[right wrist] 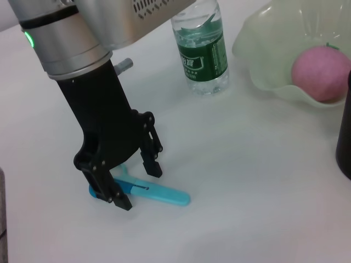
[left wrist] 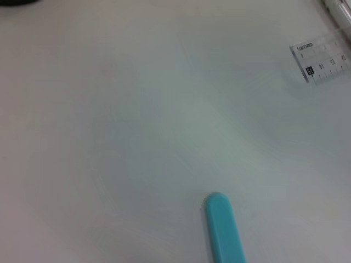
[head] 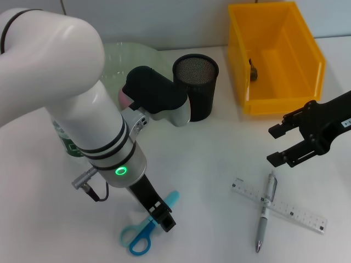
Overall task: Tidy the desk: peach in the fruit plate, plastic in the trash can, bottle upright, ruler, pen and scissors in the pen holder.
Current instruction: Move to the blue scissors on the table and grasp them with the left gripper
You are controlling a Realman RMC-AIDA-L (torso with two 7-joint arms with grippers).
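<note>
Clerk: Head view, largest item first: white desk [head: 208, 164], filling the frame. Next?

Checker: Yellow trash can [head: 274, 57], upper right of the frame, a small dark scrap inside against its near left wall. Then the pale green fruit plate [head: 123, 55], upper left, mostly hidden behind the left arm.

Clerk: Peach?

Checker: Pink, round, lying in the plate; best seen in the right wrist view at upper right [right wrist: 321, 72]. Bottle [right wrist: 202, 52], clear with a green label, standing upright just beside the plate.

Clerk: Pen holder?

Checker: Black mesh cylinder [head: 196, 87], upper centre, upright, mouth open to the camera.

Clerk: Grippers.

Checker: Left gripper [head: 159, 215], lower centre, pointing down at the scissors; jaws spread, one finger either side of the blue blades, nothing clamped. Right gripper [head: 281, 145], right edge of the frame, hanging above the desk near the ruler and pen, fingers parted and holding nothing.

Clerk: Scissors?

Checker: Light blue [head: 143, 230], flat on the desk at lower centre, handle loops toward the bottom edge, sheathed blade pointing up and right. The rounded blade tip shows in the left wrist view.

Clerk: Smallest lots?

Checker: Clear ruler [head: 285, 209], lower right, lying diagonally. Silver pen [head: 265, 211] laid across it, touching, tip toward the bottom edge.
</note>
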